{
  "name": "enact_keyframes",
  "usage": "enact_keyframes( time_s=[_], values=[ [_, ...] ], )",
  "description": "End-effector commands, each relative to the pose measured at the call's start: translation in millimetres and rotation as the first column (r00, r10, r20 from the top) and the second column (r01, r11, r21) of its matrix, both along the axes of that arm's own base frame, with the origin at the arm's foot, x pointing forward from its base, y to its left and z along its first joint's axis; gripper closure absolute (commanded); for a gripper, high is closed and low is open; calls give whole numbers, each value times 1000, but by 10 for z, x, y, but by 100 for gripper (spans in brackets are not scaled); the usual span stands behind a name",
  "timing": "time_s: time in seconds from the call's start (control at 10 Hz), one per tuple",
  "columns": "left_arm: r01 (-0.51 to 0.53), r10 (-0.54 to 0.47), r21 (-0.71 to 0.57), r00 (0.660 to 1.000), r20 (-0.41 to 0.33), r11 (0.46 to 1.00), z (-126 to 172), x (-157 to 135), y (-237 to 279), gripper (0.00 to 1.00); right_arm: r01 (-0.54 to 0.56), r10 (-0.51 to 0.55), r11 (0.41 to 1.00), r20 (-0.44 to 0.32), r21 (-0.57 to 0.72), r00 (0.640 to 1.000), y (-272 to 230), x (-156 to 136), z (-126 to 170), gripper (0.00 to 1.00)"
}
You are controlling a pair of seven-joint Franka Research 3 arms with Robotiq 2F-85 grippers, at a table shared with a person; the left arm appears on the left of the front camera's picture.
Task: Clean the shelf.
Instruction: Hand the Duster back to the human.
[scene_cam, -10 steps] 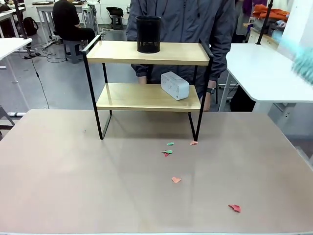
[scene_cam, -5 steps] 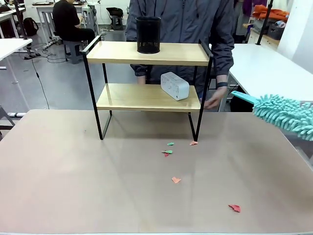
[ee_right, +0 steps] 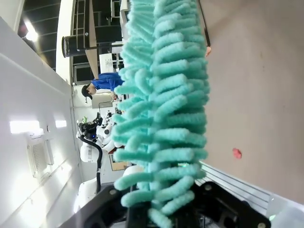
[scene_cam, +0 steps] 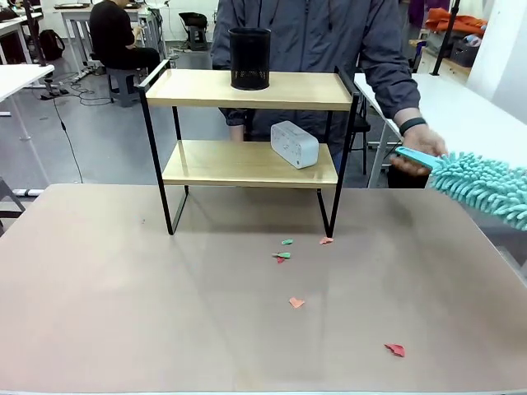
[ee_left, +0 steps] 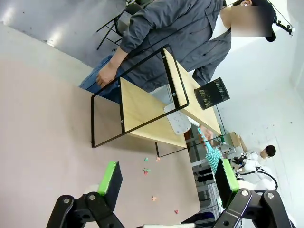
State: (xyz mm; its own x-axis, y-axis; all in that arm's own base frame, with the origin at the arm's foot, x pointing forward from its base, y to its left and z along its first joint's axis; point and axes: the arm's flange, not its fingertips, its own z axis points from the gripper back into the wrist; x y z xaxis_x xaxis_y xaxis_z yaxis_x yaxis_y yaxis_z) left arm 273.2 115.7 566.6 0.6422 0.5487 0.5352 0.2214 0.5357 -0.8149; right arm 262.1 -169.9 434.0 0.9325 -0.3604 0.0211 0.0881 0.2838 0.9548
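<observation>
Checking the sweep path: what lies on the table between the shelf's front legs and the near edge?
In the front view, small paper scraps in red, orange and green lie scattered on the table before the shelf.

One shelf (scene_cam: pixel 247 89) with two boards, one black mesh cup (scene_cam: pixel 249 58), one white box (scene_cam: pixel 294 143), one teal duster (scene_cam: pixel 482 183), and six paper scraps (scene_cam: pixel 296 303) on the table (scene_cam: pixel 99 313)

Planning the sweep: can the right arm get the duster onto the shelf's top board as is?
Not yet: the duster is off to the shelf's side, a person's hand is in the way, and the black mesh cup stands on the top board.
</observation>
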Motion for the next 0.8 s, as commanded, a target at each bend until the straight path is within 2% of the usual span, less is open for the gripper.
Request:
enact_keyframes(
  time_s=[0.0, 0.5, 0.6, 0.7],
  values=[
    [9, -9, 1, 1000, -3, 1000, 14, -6, 19, 0, 50, -50, 999, 12, -13, 999, 258, -25, -62, 100],
    [9, -9, 1, 1000, -3, 1000, 14, -6, 19, 0, 62, -63, 998, 50, 21, 997, 251, -31, -74, 100],
    [9, -9, 1, 1000, -3, 1000, 14, -6, 19, 0, 47, -47, 999, 85, 3, 995, 270, -24, -71, 100],
    [9, -9, 1, 1000, -3, 1000, 14, -6, 19, 0, 33, -35, 999, 100, 17, 994, 305, -10, -52, 60]
  ],
)
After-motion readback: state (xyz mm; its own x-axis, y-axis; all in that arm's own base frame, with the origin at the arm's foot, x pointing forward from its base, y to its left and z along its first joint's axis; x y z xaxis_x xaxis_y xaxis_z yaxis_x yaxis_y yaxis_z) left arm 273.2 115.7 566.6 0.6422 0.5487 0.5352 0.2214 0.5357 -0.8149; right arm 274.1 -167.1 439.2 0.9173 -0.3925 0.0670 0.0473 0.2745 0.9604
